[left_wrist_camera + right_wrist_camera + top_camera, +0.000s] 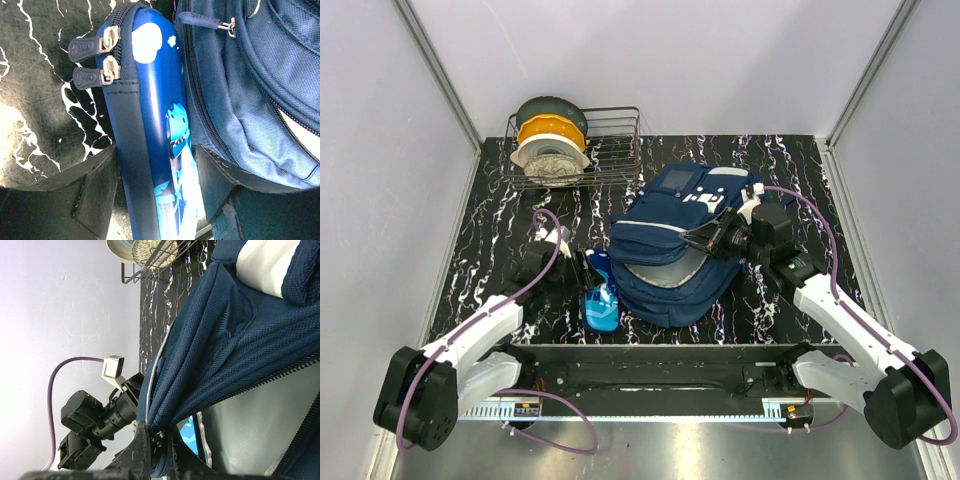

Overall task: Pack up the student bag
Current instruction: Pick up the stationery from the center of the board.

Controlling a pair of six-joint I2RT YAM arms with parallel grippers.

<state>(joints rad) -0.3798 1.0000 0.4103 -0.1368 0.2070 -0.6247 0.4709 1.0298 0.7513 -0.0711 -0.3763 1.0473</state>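
Observation:
The student bag (665, 260), navy with white patches, lies in the middle of the table with its main zip open, showing light grey lining (260, 425). My right gripper (705, 240) (159, 440) is shut on the bag's upper flap by the zip edge, holding the mouth lifted. A blue pencil case (601, 305) (155, 125) with a cartoon print and two zip pulls stands on its edge against the bag's left side (240, 90). My left gripper (582, 272) (157, 155) is open, with one finger on each side of the case. A sliver of the case (189, 432) shows past the bag's rim.
A wire rack (610, 150) at the back left holds dishes, green, yellow and white. Grey walls close in the table on three sides. The left arm's wrist (95, 415) sits close to the bag's left edge.

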